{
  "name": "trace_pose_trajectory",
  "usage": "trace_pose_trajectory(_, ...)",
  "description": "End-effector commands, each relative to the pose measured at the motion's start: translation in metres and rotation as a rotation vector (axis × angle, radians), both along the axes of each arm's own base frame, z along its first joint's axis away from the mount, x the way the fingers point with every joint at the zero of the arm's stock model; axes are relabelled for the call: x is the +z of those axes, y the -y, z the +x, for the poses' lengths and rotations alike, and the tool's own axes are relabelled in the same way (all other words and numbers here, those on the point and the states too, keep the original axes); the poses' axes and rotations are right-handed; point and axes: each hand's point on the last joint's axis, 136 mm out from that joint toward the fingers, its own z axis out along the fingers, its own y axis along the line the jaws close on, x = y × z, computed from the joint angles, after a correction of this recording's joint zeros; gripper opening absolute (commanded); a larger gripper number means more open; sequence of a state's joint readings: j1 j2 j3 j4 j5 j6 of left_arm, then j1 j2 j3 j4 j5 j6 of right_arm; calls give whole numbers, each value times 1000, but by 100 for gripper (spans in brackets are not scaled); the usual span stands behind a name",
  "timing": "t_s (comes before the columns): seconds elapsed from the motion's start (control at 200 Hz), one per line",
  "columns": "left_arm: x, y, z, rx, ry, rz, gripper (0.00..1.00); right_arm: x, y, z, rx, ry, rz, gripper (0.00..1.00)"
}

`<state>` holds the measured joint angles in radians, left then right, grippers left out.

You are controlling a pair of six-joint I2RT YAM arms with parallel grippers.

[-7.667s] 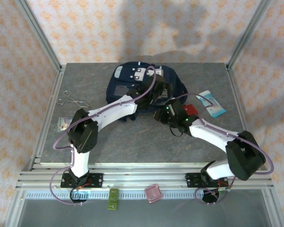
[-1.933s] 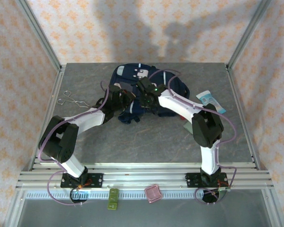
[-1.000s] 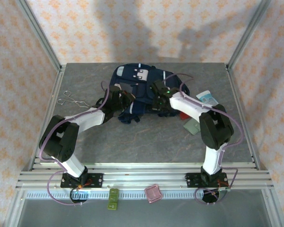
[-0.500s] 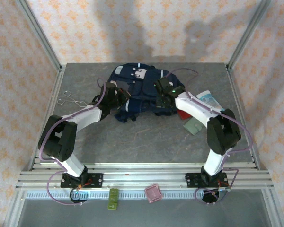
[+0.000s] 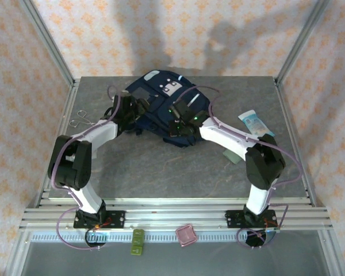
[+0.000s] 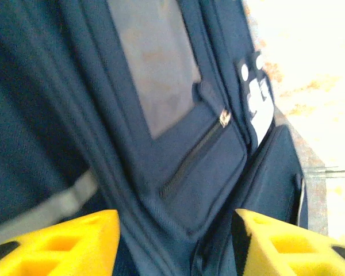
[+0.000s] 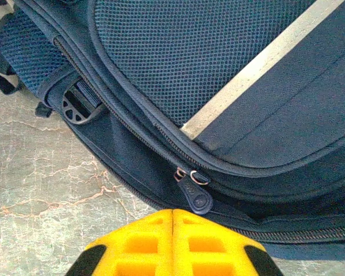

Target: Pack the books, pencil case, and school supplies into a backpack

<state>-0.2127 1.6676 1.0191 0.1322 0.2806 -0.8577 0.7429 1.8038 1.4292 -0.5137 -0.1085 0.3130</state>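
Far-centre on the table (image 5: 161, 167), backpack (image 5: 161, 100) awaiting opening: my left claw (image 6: 175, 221) gapes empty over its front; right claw (image 7: 172, 211), shut on nothing, must next, I judge, pinch the zip pull (image 7: 194, 195).

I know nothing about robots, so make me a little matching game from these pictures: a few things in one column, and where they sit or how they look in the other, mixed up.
Things:
1. backpack
2. metal scissors
3. white-and-blue tube
4. right gripper

Descriptions:
A. yellow fingers shut together
B. near the left edge of the table
C. on the table's right side
D. far middle of the table

Pairs: 1-D, 2-B, 3-C, 4-A
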Motion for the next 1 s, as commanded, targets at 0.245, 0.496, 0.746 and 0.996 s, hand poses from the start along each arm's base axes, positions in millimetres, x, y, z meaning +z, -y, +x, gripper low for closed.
trace_pose_trajectory(0.245, -7, 60, -51, -122, 3, -7, 67, -20, 6, 10, -91, -3, 5, 12)
trace_pose_trajectory(0.496, -28, 69, -38, -94, -35, 28, 72, -20, 11, 6, -116, -1, 30, 13)
trace_pose_trajectory(0.746, -38, 84, -11, -99, -54, 12, 57, -35, 17, -1, -134, -21, 36, 12)
trace_pose_trajectory(0.996, -38, 91, -4, -112, -74, -3, 43, -80, 30, -3, -171, -76, 9, 8)
